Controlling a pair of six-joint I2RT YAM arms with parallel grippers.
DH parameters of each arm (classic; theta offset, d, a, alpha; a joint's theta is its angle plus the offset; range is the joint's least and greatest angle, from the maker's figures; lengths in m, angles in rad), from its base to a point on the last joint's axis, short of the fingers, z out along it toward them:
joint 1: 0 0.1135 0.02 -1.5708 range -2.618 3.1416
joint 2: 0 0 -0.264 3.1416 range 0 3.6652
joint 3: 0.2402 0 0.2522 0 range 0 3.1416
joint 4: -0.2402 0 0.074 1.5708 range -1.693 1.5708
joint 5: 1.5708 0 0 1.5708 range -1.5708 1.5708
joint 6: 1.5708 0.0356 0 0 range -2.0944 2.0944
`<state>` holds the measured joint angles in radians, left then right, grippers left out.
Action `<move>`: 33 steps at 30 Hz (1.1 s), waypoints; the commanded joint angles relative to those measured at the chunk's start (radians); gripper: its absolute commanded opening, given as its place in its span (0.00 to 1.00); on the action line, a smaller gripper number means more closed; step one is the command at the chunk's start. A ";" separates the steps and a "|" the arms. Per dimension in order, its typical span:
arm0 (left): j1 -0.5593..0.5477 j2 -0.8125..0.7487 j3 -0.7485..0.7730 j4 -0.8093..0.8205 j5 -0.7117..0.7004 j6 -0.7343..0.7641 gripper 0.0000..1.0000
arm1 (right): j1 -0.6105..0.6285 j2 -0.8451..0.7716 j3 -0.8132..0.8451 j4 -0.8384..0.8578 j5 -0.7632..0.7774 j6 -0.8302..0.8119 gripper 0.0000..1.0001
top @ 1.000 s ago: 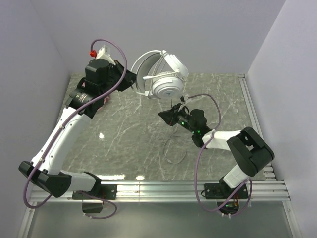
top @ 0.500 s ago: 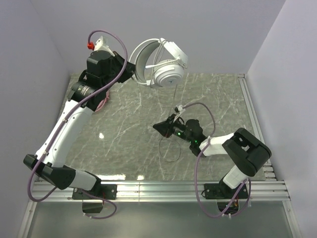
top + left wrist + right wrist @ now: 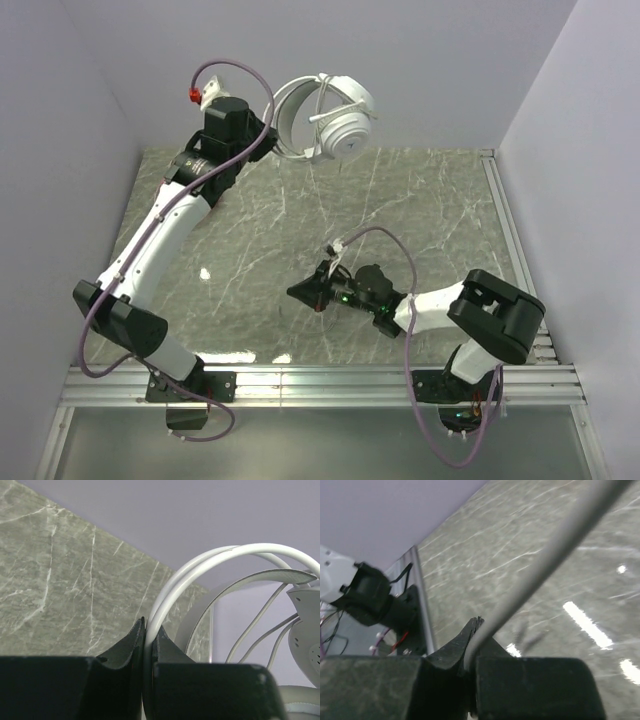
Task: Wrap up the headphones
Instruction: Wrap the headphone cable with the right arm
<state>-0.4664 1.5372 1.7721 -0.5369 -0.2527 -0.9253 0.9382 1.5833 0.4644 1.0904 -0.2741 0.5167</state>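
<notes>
Grey marble tabletop [image 3: 250,230] below: left tool [image 3: 149,630] clenched on white over-ear headphones [image 3: 347,128], held aloft; right tool [image 3: 475,630] clenched on their thin cable [image 3: 555,547].

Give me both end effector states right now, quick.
Left end effector: closed on the white headphones, at the headband.
Right end effector: closed on the headphone cable.

Frame edge crops the headset's ear cup [image 3: 306,635].

White over-ear headphones [image 3: 335,120] aloft by the back wall, thin cable [image 3: 555,555] straight down toward the table.
</notes>
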 commanded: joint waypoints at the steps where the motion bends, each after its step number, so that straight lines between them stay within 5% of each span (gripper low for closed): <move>1: -0.002 -0.006 0.026 0.141 -0.084 -0.132 0.00 | 0.043 -0.048 0.029 -0.046 0.039 0.005 0.00; 7: -0.040 0.050 0.067 0.124 -0.279 -0.149 0.00 | 0.109 -0.065 0.091 -0.181 0.017 0.006 0.00; 15: -0.055 0.123 0.041 0.156 -0.503 0.043 0.00 | 0.166 -0.204 0.269 -0.651 -0.079 -0.136 0.00; 28: -0.104 0.130 -0.210 0.354 -0.548 0.180 0.00 | 0.120 -0.352 0.824 -1.439 0.047 -0.406 0.00; 33: -0.118 0.117 -0.315 0.448 -0.482 0.267 0.00 | -0.005 -0.339 1.008 -1.557 -0.009 -0.448 0.00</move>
<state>-0.5854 1.6863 1.4891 -0.2855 -0.7315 -0.7101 0.9928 1.2514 1.3548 -0.3412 -0.2302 0.1440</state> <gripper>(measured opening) 0.105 0.007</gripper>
